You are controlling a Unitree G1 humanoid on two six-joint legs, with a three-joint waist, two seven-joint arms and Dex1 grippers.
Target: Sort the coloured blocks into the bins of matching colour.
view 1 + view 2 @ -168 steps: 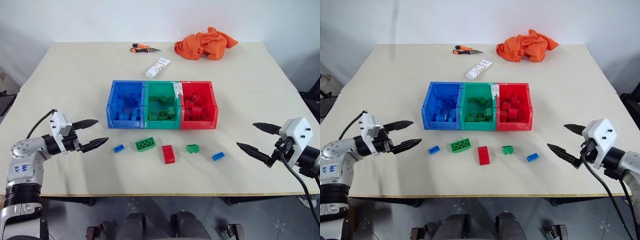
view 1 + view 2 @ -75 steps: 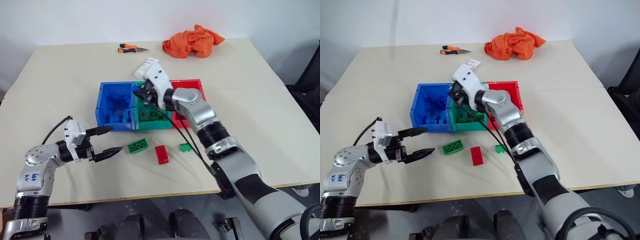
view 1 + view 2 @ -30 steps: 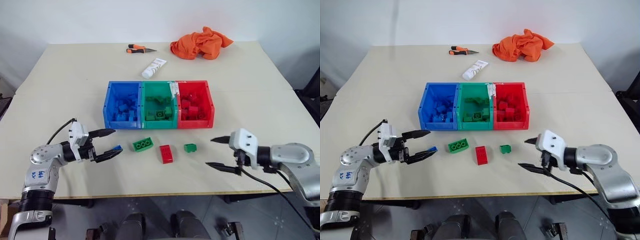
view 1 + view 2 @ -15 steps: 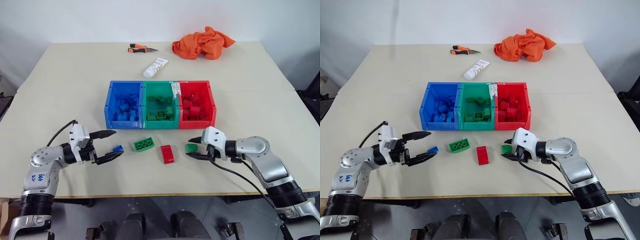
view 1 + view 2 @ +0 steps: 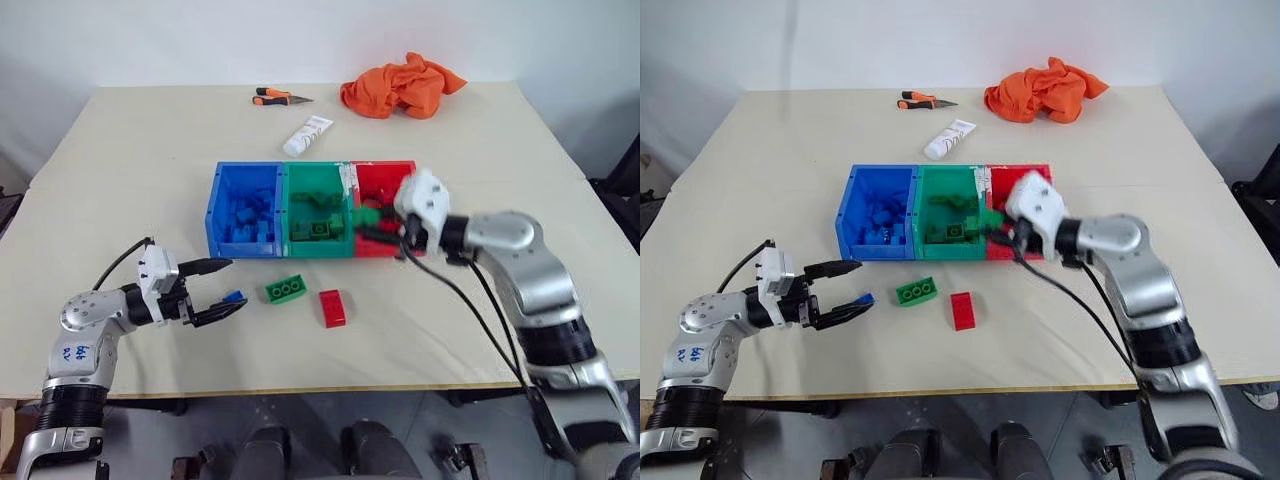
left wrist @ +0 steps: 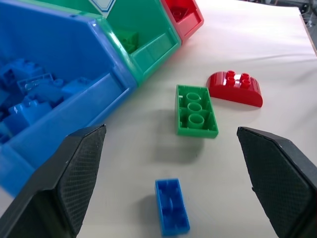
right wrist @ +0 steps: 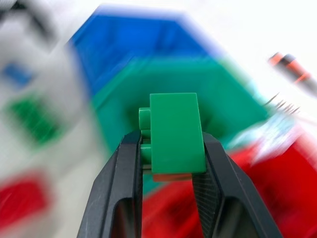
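Fingers of the right gripper [image 7: 171, 153] were seen clamped on a small green studded plastic brick [image 7: 174, 133], pinched flat between both black pads, and it was being held up over the row of three joined plastic bins [image 5: 318, 209], roughly where the green bin [image 5: 320, 190] meets the red bin [image 5: 388, 183]. Whether it was actually over the green one or a bit off toward the red couldn't really be told from the head views, since things were blurred there. The left gripper [image 6: 173, 188] was held low over the beige table [image 5: 150, 150] with its fingers spread wide, nothing gripped, and a tiny blue studded brick [image 6: 171, 206] was lying right between the tips. So progress-wise: it looked like roughly the middle of the job. All three bins were already stocked with bricks of their own colour, including the blue bin [image 5: 245, 185]. Left out on the table were that little blue brick, a larger green six-stud brick [image 5: 286, 290] and a red rounded-top brick [image 5: 333, 306] just beside it. The carried green one hadn't been dropped yet, so four bricks were reckoned as not yet binned, with the blue one probably next for the left side.
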